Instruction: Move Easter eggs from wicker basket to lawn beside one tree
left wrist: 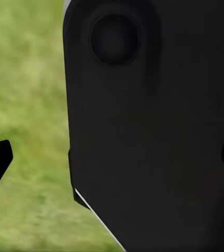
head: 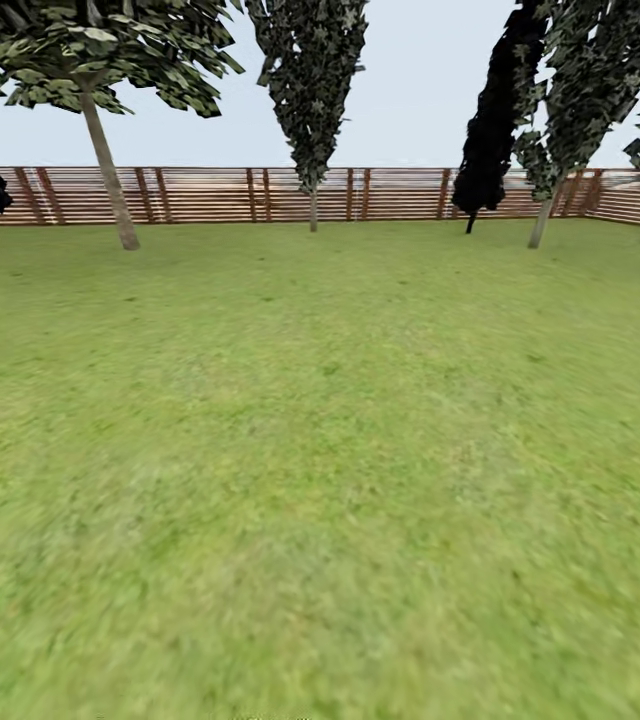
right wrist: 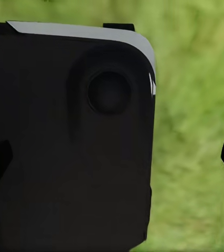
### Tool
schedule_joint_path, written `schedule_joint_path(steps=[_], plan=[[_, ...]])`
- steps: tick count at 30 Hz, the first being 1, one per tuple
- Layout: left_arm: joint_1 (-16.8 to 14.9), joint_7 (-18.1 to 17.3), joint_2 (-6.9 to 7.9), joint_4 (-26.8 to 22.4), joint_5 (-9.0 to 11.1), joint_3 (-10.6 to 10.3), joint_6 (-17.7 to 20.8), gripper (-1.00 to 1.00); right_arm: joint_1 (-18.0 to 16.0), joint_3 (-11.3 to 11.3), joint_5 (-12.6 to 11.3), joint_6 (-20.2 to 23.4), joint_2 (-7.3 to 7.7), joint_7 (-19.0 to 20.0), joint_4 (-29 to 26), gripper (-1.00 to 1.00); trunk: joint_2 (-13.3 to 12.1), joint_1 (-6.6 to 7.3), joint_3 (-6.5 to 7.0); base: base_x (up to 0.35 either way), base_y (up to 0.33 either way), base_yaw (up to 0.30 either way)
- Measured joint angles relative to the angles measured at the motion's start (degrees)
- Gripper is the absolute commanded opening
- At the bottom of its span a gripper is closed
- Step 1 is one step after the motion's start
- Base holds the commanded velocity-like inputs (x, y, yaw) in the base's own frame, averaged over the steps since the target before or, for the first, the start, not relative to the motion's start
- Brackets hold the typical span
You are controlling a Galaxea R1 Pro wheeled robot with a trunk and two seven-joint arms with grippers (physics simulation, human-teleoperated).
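No basket or eggs were in sight, just the lawn (head: 320, 480) running ahead to the tree (head: 110, 180) on the left, and both grippers looked open and empty.

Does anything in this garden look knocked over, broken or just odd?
Nothing stands out. The lawn lies even, the fence runs unbroken, and the trees stand upright, though the pale-trunked tree leans slightly.
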State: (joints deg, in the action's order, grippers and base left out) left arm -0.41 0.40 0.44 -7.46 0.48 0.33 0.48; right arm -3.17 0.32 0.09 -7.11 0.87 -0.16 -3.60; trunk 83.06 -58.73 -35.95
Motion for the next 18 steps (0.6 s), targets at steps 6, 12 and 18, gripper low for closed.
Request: schedule_joint_path(steps=[6,12,18], plan=[[0.0,0.0,0.0,0.0,0.0,0.0,0.0,1.0,0.0,0.0,0.0,0.0,0.0,0.0,0.0,1.0,0.0,0.0,-0.25,0.0,0.0,0.277],[0.0,0.0,0.0,0.0,0.0,0.0,0.0,1.0,0.0,0.0,0.0,0.0,0.02,0.0,0.0,1.0,0.0,0.0,-0.5,0.0,0.0,0.277],[0.0,0.0,0.0,0.0,0.0,0.0,0.0,1.0,0.0,0.0,0.0,0.0,0.01,0.0,0.0,1.0,0.0,0.0,-0.77,0.0,0.0,0.266]])
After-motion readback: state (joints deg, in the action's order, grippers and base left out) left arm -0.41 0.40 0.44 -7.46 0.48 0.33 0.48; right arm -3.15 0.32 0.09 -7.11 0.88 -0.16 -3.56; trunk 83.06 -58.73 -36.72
